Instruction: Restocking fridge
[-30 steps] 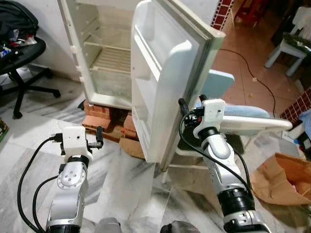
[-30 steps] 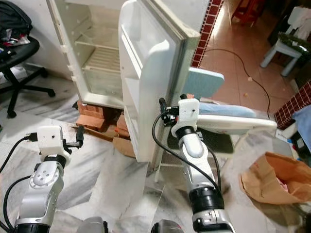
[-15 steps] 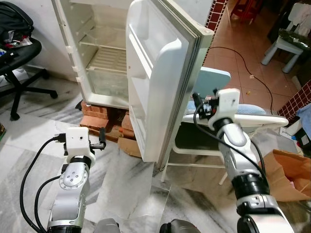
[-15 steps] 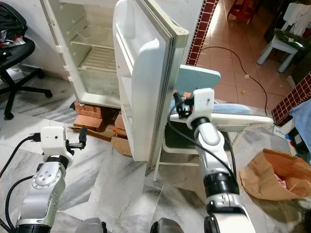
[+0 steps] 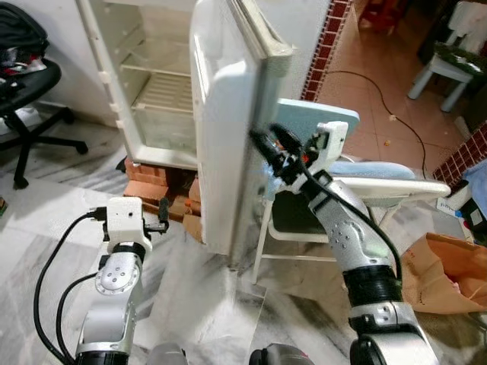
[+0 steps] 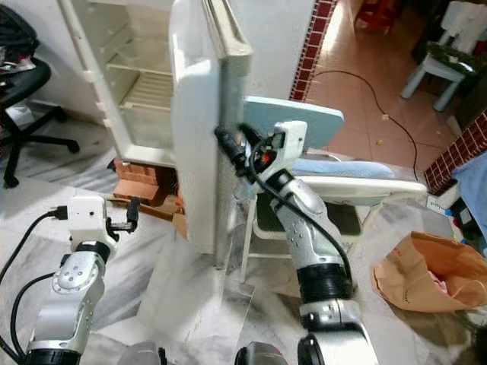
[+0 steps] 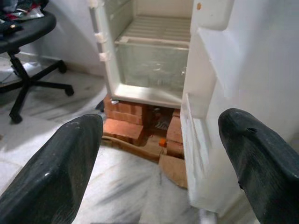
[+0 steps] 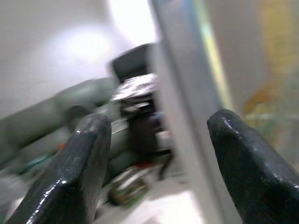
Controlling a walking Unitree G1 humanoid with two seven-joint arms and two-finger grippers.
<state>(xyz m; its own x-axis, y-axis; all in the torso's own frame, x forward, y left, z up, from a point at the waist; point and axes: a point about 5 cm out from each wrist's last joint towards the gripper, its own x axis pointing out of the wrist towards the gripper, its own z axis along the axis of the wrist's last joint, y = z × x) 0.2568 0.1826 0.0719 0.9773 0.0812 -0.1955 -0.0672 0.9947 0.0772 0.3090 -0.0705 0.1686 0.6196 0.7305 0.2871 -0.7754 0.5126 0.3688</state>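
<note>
The white fridge (image 5: 156, 95) stands open with bare shelves inside. Its door (image 5: 221, 129) is turned nearly edge-on to me, the free edge nearest me. My right gripper (image 5: 265, 144) is open and sits against the door's outer face, about halfway up; in the right wrist view the door's edge (image 8: 187, 93) runs between the two black fingers (image 8: 84, 163). My left gripper (image 5: 162, 220) is open, held low to the left of the door and aimed at the fridge's bottom compartment (image 7: 149, 65). Nothing is held in either gripper.
Red bricks (image 5: 152, 182) prop up the fridge. A black office chair (image 5: 30, 84) stands at the left. A pale blue and white chair (image 5: 327, 125) is right behind the door. A brown paper bag (image 5: 449, 266) lies at the right, and a cable (image 5: 396, 114) crosses the tiled floor.
The door has swung left toward the fridge, from showing its inner shelves to standing edge-on. My right gripper followed it to the left along the outer face. The left arm has barely moved.
</note>
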